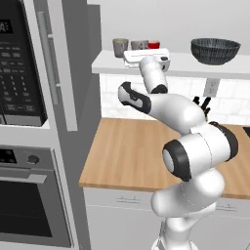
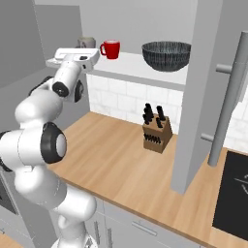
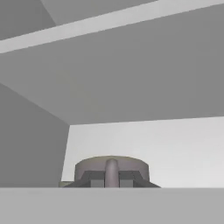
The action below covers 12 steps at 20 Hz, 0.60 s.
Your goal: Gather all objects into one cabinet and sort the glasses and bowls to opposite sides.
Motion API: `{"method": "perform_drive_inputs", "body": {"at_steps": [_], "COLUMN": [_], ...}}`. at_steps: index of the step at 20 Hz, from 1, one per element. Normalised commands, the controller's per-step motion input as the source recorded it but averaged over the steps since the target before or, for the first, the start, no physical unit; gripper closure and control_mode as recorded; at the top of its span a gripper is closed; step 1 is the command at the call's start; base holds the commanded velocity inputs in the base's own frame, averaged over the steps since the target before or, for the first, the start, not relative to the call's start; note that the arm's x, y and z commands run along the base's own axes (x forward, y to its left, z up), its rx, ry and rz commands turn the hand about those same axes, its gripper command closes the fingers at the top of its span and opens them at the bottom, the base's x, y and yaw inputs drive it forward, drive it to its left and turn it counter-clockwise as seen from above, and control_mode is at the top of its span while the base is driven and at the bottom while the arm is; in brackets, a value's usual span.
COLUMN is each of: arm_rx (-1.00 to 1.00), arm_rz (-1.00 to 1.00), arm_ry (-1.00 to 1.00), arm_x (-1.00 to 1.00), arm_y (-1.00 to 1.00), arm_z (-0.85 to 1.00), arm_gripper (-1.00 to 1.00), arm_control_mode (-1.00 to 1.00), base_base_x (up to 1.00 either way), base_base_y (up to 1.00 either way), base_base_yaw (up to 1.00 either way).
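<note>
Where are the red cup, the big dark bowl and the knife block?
red cup [image 2: 112,50], right base view, middle of its side.
dark bowl [image 2: 166,57], right base view, its ribbed outer wall.
knife block [image 2: 157,136], right base view, its wooden front.

base views flank shelf, hand view close

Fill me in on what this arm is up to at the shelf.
The white arm has reached up to the open cabinet's shelf, its end effector shut on the handle of a grey cup at the shelf's left end. Another grey cup and a red cup stand close by, while the dark ribbed bowl sits well off to the right. Cups and bowl already look split to opposite sides.
</note>
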Motion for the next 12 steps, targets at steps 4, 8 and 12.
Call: {"method": "perform_drive_inputs", "body": {"at_steps": [4,8,12], "arm_rx": [0.0,0.0,0.0], "arm_rz": [0.0,0.0,0.0], "arm_ry": [-0.19,-0.14,-0.16], "arm_x": [0.59,0.48,0.41], "arm_y": [0.0,0.0,0.0], "arm_z": [-0.64,-0.53,-0.53], "arm_gripper": [1.0,1.0,1.0], "arm_control_mode": [-1.0,-1.0,-1.0], "base_base_x": [0.0,0.0,0.0], "base_base_y": [0.0,0.0,0.0], "base_base_yaw": [0.0,0.0,0.0]}}
